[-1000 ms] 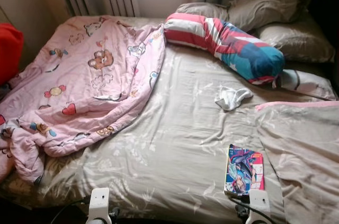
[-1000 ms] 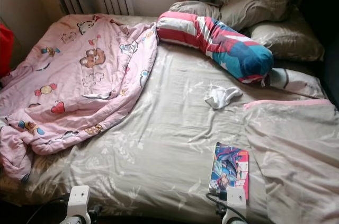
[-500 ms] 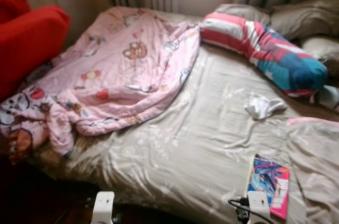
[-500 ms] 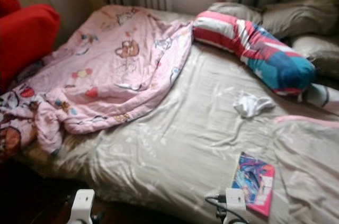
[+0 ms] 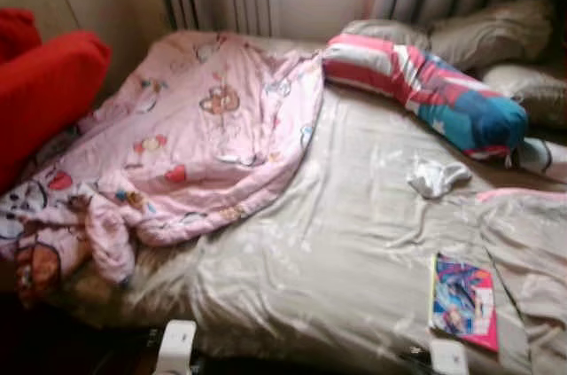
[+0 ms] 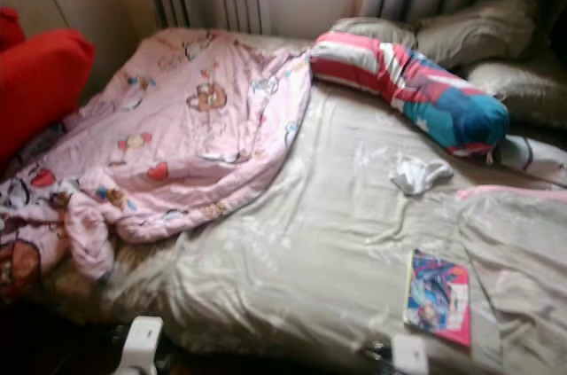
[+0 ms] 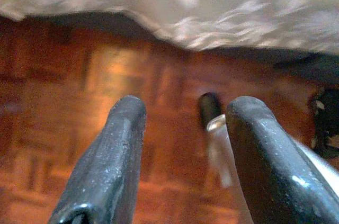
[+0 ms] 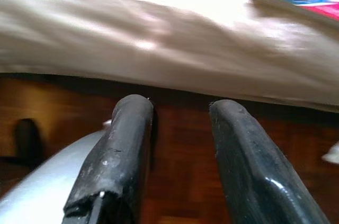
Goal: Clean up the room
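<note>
Bed (image 5: 354, 260), pink quilt (image 5: 186, 144), book (image 5: 463, 301), sock (image 5: 436, 176)

No legible text, label, brand, number or sign anywhere. Bright printed cover on the book (image 5: 462, 301), lying on the bed (image 5: 354, 251) just beyond the right gripper (image 8: 175, 181), too blurred to read. Cartoon figures and hearts on the pink blanket (image 5: 186, 136), well beyond the left gripper (image 7: 183, 166), with no lettering to make out. Stripes and colour blocks on the bolster (image 5: 425, 91), no words.
</note>
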Motion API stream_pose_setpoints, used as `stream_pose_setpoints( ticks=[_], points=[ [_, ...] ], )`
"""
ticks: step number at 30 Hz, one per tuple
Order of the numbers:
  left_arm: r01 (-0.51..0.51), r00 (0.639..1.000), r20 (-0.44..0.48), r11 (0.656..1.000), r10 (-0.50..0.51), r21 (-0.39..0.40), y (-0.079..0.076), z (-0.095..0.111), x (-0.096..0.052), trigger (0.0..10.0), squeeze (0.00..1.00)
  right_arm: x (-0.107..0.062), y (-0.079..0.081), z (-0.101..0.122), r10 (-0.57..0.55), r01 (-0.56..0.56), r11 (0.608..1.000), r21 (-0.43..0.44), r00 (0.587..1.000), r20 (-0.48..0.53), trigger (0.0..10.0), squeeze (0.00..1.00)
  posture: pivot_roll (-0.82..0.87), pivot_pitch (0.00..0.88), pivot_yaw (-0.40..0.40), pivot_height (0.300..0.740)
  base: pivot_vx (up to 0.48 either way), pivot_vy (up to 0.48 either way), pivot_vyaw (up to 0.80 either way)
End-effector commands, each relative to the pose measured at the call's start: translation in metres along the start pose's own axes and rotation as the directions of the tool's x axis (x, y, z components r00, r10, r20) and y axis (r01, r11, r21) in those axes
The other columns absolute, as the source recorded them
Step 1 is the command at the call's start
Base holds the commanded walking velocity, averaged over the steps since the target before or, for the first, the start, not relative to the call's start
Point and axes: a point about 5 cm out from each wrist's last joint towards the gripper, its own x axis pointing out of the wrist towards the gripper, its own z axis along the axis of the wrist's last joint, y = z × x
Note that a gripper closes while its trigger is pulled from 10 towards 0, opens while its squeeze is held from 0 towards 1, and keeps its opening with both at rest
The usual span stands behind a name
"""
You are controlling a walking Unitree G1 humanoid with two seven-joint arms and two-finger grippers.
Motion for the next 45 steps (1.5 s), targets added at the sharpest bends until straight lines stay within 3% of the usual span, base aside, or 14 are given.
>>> stream_pose_setpoints(
  ticks=[1,45],
  points=[
    [0.014,1.0,-0.011,1.0,-0.014,0.009,-0.0053,-0.0024,0.0,10.0,0.0,-0.0016,-0.01,-0.0042,-0.024,0.024,1.0,-0.001,1.0,-0.016,10.0,0.0,-0.09,0.097,0.01,0.74,0.0,0.48,0.0],
    [0.043,0.999,-0.029,0.999,-0.042,0.033,-0.0104,-0.0077,-0.0008,10.0,0.0,-0.0001,-0.0036,-0.0017,-0.027,0.027,1.0,0.001,0.999,-0.019,10.0,0.0,-0.1,0.109,0.018,0.74,0.0,0.479,0.0]
  ],
)
